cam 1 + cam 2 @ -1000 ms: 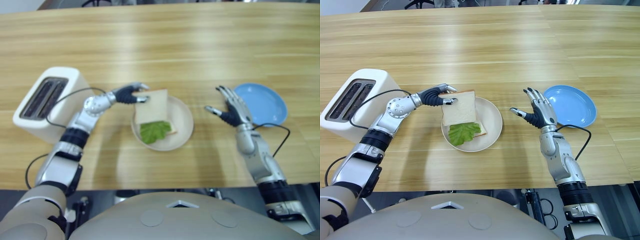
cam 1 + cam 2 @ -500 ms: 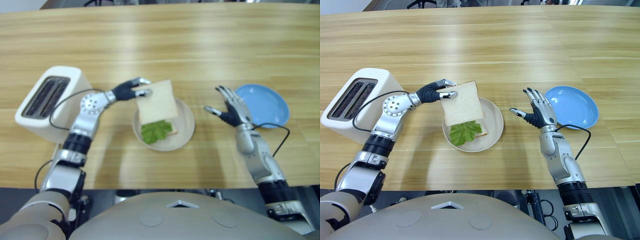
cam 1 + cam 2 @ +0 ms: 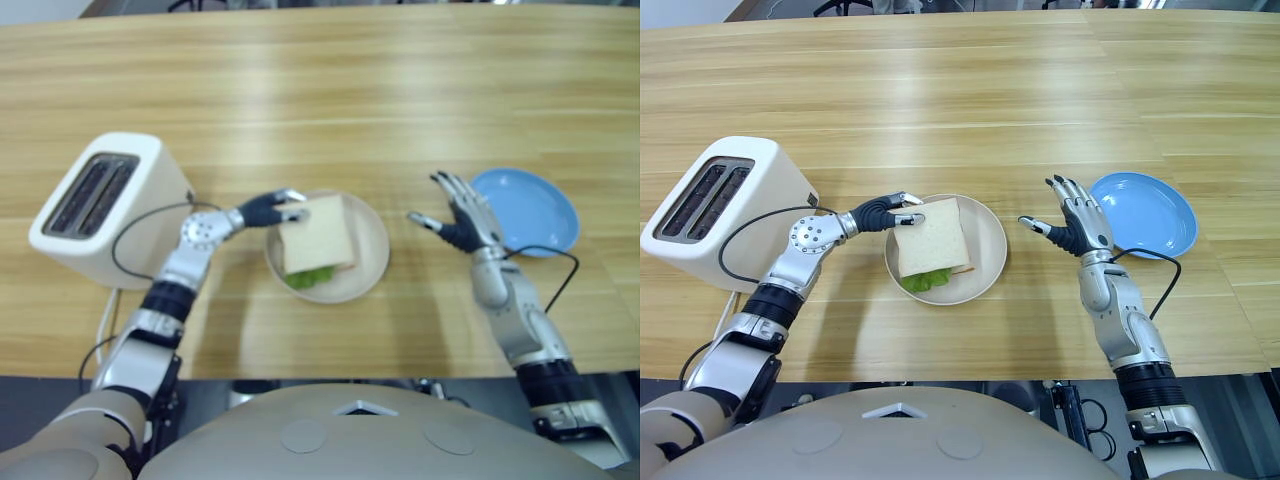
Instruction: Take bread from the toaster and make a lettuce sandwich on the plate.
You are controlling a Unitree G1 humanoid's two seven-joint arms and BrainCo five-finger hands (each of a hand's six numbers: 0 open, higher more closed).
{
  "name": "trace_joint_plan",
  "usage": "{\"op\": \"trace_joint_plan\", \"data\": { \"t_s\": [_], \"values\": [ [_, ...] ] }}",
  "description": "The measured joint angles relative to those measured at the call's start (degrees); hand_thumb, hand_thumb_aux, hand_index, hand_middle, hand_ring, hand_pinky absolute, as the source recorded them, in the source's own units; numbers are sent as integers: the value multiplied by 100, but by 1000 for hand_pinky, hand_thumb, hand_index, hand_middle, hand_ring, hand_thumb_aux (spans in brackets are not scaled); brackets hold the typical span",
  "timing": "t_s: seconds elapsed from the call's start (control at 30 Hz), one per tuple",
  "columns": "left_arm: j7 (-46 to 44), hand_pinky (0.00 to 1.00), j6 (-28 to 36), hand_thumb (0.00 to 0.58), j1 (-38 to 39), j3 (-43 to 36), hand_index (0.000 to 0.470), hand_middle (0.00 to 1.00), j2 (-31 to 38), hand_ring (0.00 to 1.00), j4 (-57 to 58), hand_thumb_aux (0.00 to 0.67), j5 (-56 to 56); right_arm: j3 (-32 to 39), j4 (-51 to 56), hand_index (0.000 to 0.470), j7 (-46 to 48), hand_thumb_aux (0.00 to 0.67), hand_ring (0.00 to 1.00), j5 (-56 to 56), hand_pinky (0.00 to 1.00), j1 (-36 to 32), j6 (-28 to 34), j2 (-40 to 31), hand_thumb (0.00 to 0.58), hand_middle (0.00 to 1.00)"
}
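- I am on the closing step: my left hand (image 3: 885, 212) lays the top slice of bread (image 3: 932, 240) over the lettuce (image 3: 920, 282) on the plate (image 3: 992, 225).
- My left fingers are pinched on the slice's far left corner, just over the plate's left rim.
- The slice lies nearly flat in the middle of the plate (a green fringe peeks out at its near edge).
- My right hand (image 3: 1077, 228) hangs just right of the plate, fingers spread and holding nothing, between it and the blue plate (image 3: 1145, 215).
- The toaster (image 3: 715, 200) stands well to the left of the plate.
- Next, as I judge it, I let go of the corner and draw my left hand off leftward without dragging the slice askew.
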Motion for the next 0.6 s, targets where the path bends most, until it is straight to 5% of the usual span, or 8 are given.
{"op": "trace_joint_plan", "data": {
  "t_s": [0.17,0.43,0.6],
  "values": [
    [397,1000,-404,580,-226,-100,460,1000,-7,1000,439,670,510,141,-285,0,148,0,0,-27,0,53,-73,-3,0,0],
    [1304,1000,-982,580,-472,-395,460,1000,35,1000,1148,670,1433,1558,-1408,0,1095,0,0,-48,0,469,-1245,-94,0,0],
    [1755,1000,-1214,580,-615,-572,460,1000,47,1000,1393,670,1883,1680,-1804,0,1438,0,0,-95,0,478,-1367,-101,0,0]
  ]
}}
